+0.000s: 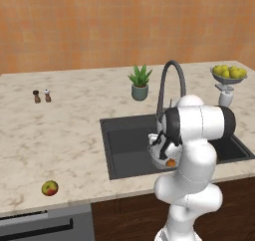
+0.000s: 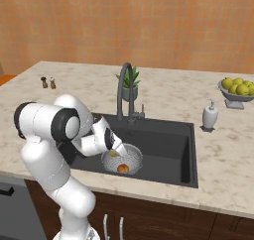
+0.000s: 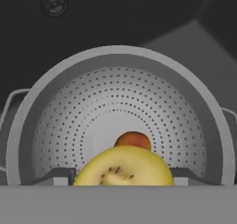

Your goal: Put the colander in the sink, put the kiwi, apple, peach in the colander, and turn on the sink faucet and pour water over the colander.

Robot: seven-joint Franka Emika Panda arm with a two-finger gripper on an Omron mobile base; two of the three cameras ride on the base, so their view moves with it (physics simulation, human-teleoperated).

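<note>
Marble bench (image 1: 60,130), dark sink (image 2: 168,154). Colander (image 3: 118,70) in sink, peach (image 3: 133,139) inside. Our fingers (image 3: 122,174) pinch the kiwi (image 3: 124,167) just above it; we judge release is next. Apple (image 1: 49,187) waits on the bench; faucet (image 2: 124,88) untouched.

White arm over sink (image 1: 124,140), apple (image 1: 50,187) on counter (image 1: 60,130), faucet (image 1: 172,83) behind

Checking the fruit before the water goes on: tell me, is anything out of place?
Yes: the apple lies alone near the counter's front edge, far left of the sink. The peach sits in the colander; the kiwi is between the gripper fingers above it.
</note>
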